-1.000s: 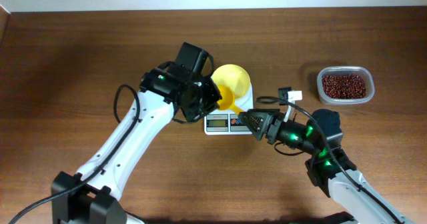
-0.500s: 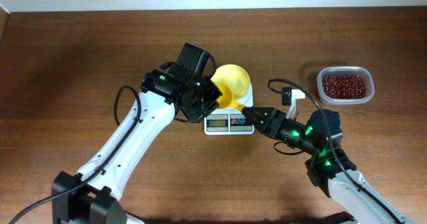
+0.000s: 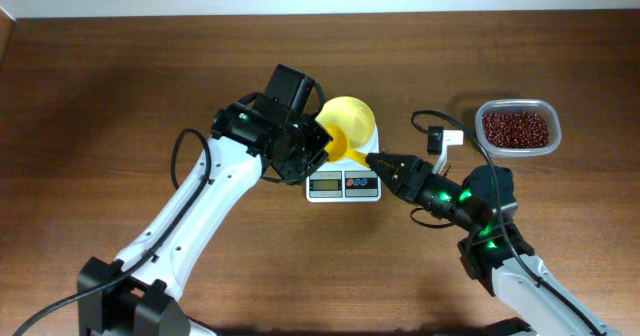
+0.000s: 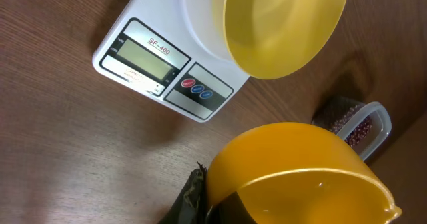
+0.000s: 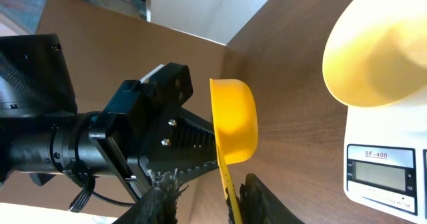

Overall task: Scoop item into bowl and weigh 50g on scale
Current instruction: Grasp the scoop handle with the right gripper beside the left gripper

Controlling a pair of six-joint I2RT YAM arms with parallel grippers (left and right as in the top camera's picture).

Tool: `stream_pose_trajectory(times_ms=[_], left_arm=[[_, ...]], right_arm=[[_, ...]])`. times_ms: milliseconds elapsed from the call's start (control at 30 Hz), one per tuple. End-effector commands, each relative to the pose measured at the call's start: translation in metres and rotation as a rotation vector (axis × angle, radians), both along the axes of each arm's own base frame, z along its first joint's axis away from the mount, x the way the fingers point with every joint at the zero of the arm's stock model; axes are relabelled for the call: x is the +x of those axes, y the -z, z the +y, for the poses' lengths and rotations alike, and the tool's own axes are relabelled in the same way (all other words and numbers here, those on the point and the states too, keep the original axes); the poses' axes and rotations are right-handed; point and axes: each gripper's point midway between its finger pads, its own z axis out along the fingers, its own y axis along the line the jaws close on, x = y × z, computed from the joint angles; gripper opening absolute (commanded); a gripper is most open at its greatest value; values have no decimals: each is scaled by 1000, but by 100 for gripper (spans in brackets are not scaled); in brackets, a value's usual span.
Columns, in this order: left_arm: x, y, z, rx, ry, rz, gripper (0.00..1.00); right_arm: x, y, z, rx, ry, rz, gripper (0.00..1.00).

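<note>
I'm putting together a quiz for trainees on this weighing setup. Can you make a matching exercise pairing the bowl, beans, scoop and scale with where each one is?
Things:
1. bowl
2. beans
3. scoop
4. scale

Places:
A. in the clear tub
B. directly on the table
C. on top of the scale
D. gripped by the left claw

Pairs: 1-C, 2-A, 3-D, 4-B

L arm reaches up from the near edge, elbow bent, wrist turned in twd centre. L gripper is clamped tight on yellow scoop. R arm comes in low from the right w/ R gripper pointing left, jaws partly apart either side of the scoop's handle.
</note>
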Motion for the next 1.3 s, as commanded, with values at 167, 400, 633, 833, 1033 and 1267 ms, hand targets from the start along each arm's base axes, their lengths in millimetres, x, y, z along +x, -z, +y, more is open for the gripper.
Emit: stream_pose_trajectory(times_ms=[167,400,633,833,1033,1267], left_arm=[[-8,-16,-13,-25,29,-29,0],[-15,-13,-15,4,56,-23,0],[-11,-14,-15,23,114,-72,0],[-10,-13,-13,39,132,-86,0],[-5,-12,-6,70,112,-100,0],[-5,-12,-6,70,112,-101,0]], right_arm=[[-15,-8,25,-123,-100,-233,34],[-7,-7,21,-143,-49,-243,33],[-6,4,19,-164,-36,-199,30],[-5,4,19,-164,-35,-198,26],[-6,4,19,-164,-35,-198,22],[-6,4,19,-163,-40,-199,19]])
